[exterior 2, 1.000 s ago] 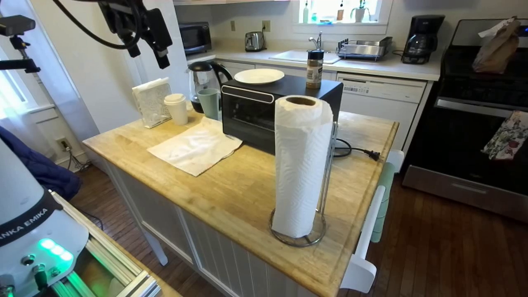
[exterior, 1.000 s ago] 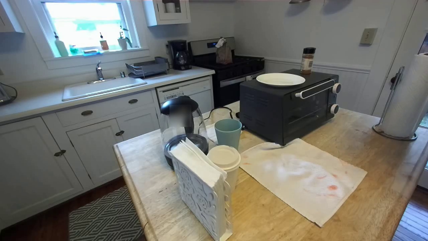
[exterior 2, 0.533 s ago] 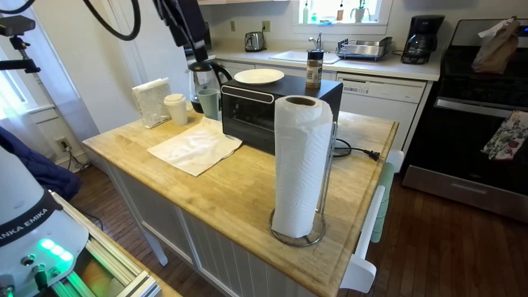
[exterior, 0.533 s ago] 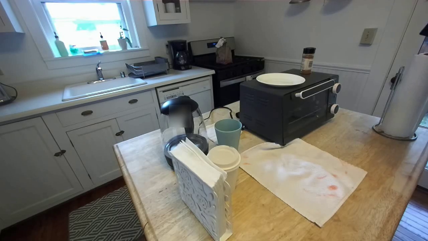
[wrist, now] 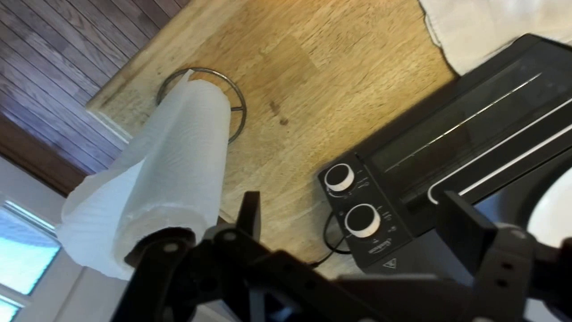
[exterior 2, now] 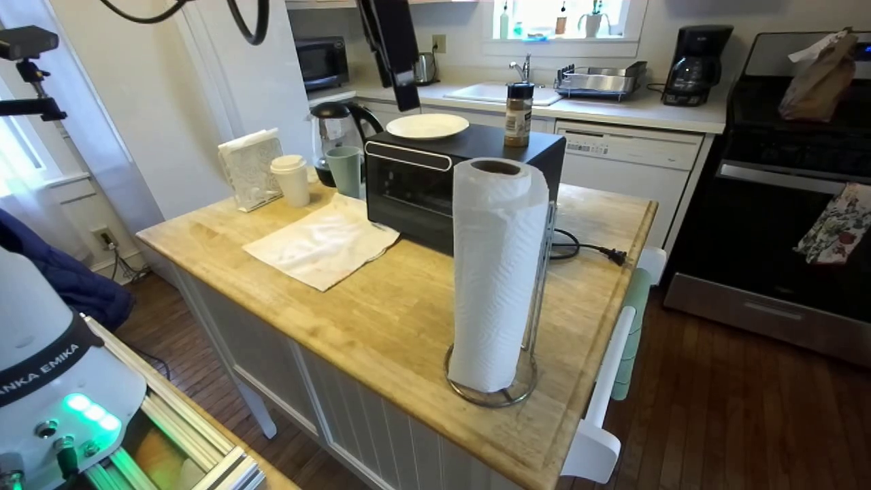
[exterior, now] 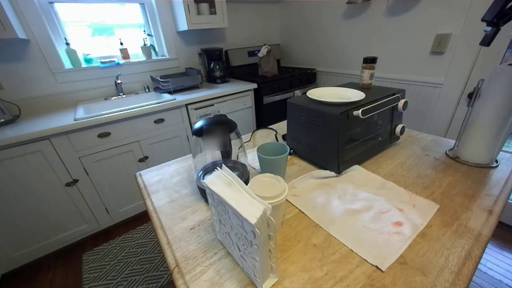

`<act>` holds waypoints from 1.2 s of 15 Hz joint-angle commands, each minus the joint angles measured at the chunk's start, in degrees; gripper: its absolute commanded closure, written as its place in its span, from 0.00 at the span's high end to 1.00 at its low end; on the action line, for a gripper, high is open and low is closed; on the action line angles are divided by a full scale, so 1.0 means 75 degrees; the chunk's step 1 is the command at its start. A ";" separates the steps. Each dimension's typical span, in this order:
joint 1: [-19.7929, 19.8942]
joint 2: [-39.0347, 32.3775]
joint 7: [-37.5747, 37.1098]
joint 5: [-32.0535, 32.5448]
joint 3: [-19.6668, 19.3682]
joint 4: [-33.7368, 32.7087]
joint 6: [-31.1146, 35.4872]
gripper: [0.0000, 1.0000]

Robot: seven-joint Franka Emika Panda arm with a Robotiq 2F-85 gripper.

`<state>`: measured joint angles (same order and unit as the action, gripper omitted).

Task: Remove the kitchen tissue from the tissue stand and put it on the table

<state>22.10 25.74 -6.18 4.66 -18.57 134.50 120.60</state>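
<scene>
Right, from the left in an exterior view: a napkin holder (exterior 2: 252,173) stands upright on the table (exterior 2: 395,320), packed with napkins (exterior 2: 248,140), a lidded cup (exterior 2: 292,182) just beside it. Next, a glass kettle (exterior 2: 332,136) and a green cup (exterior 2: 346,173), with a pale cloth (exterior 2: 323,243) spread flat nearer the camera. Then the gripper (wrist: 355,217), hanging in the air, and the wrist view shows its fingers (wrist: 251,219) spread wide apart. On to the toaster oven (exterior 2: 408,197), a white plate (exterior 2: 427,126) and a spice jar (exterior 2: 518,117) on top. And over at the right, the paper towel roll (exterior 2: 493,286)! It stands upright on its wire stand (exterior 2: 539,286), near the table's edge, a loose sheet (wrist: 96,219) flaring off its side.
</scene>
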 commanded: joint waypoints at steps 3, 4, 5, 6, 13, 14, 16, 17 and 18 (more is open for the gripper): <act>0.0069 -0.0500 -0.0267 0.0029 0.0028 -0.0339 -0.0017 1.00; 0.0068 -0.0548 -0.0295 0.0030 0.0031 -0.0384 -0.0017 1.00; 0.0195 -0.0807 -0.0668 0.0066 0.0010 -0.0566 -0.0028 1.00; 0.0276 -0.0901 -0.0898 0.0098 -0.0011 -0.0613 0.0008 1.00; 0.0561 -0.1668 -0.1452 -0.0236 -0.0450 -0.1204 0.0074 1.00; 0.0558 -0.1798 -0.1449 -0.0259 -0.0506 -0.1328 0.0131 1.00; 0.0525 -0.2026 -0.1436 -0.0369 -0.0601 -0.1521 0.0241 1.00; 0.0506 -0.2141 -0.1429 -0.0428 -0.0626 -0.1622 0.0228 1.00; 0.0496 -0.2256 -0.1448 -0.0444 -0.0630 -0.1698 0.0241 1.00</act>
<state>26.09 12.55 -16.28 3.30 -22.82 125.07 121.89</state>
